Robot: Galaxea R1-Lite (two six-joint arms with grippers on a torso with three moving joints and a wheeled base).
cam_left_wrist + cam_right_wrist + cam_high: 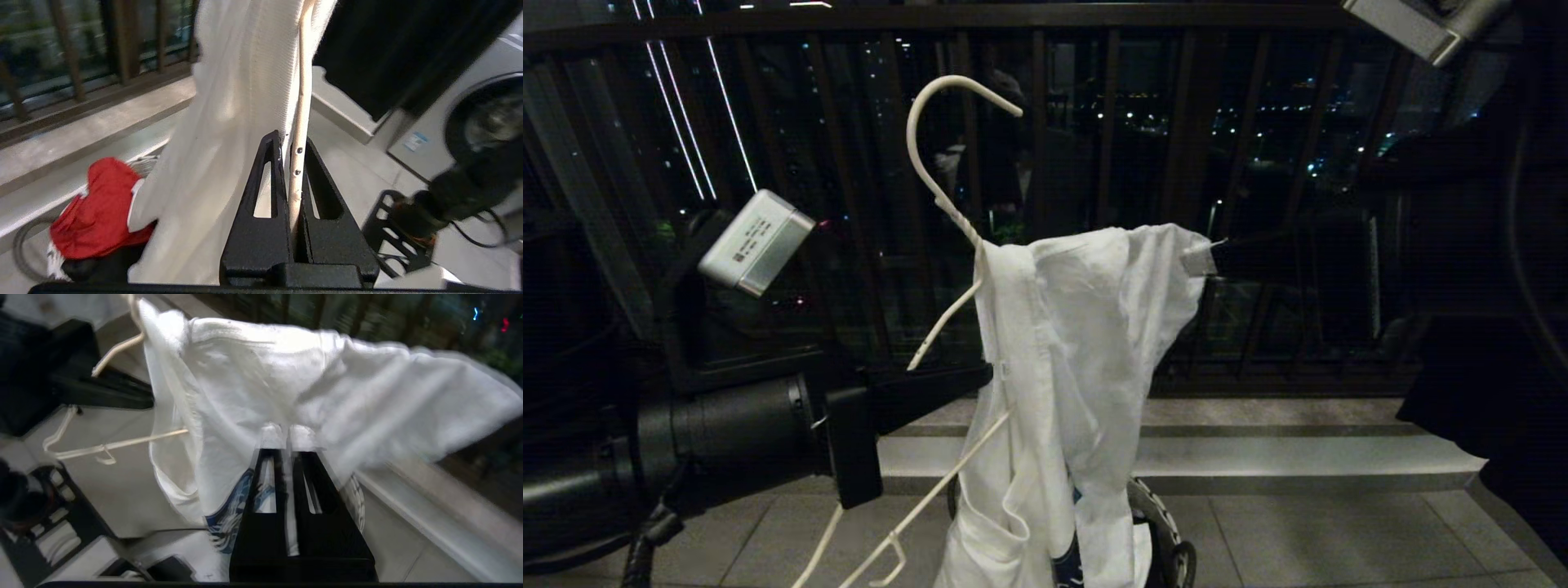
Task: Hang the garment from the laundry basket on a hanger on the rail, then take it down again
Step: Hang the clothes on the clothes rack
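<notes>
Grip comes first: your left gripper (292, 163) has its jaws closed on the white wire arm of the hanger (947, 204), the wire running straight up between them, so the hook stands free above and tilted, ready, I judge, to go up onto a rail that is not in view. Your right gripper (286, 445) has its jaws pinched shut on a fold of the garment (1086, 343), just beyond its fingertips, holding that shoulder out level from the hanger's neck; I take this as spreading the cloth so it seats over the wire. Below both sets of jaws the shirt hangs in a long crumpled drape, white and thin, a separate blue patterned cloth partly showing behind it near the hem. Under it sits the laundry basket (1168, 531), with a red cloth (98, 212) inside.
</notes>
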